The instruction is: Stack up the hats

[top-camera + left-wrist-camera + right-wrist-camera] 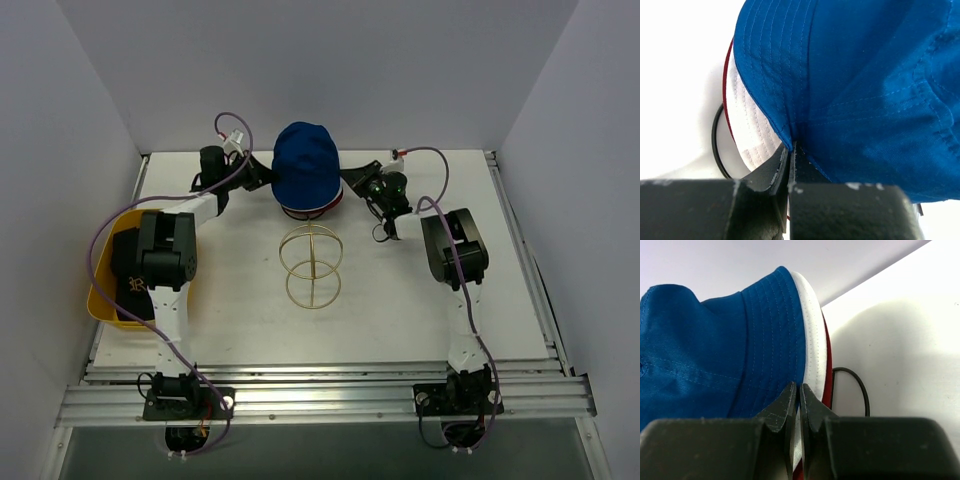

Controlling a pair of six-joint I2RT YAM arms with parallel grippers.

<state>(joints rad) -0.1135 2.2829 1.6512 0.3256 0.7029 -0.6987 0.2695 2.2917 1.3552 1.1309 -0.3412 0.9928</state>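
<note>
Nearest my left wrist camera, the left gripper (790,150) has its jaws pressed together on the brim of the blue hat (865,85), right at the stitched edge. On that same side, under the left arm, the yellow tub (100,300) holds a cap (130,272) that looks dark from above; I can't make out its colour well.

At the far middle of the surface (400,320) the blue hat sits on top of the white bucket hat (752,130), whose brim shows just beneath it. The dark red bucket hat (827,375) is a thin rim under that, and the black wire frame (713,132) carries the pile. Nearer me, the gold wire frame (311,262) stands bare, apart from the stack.

The right gripper (799,390) is likewise clamped narrow on the opposite brim. Its tips meet where blue borders white, so it may have nipped a bit of the white brim too; I can't tell from this angle.

I judge the blue hat is nearly seated. To finish well, I'd draw both sides down evenly so the crown settles square, then check the brim lies level. I'd open both grippers together rather than one first, or the hat may skew. I'd back each arm straight outward and low, so no finger drags the brims or tips the frame. The cap in the tub would come next.
</note>
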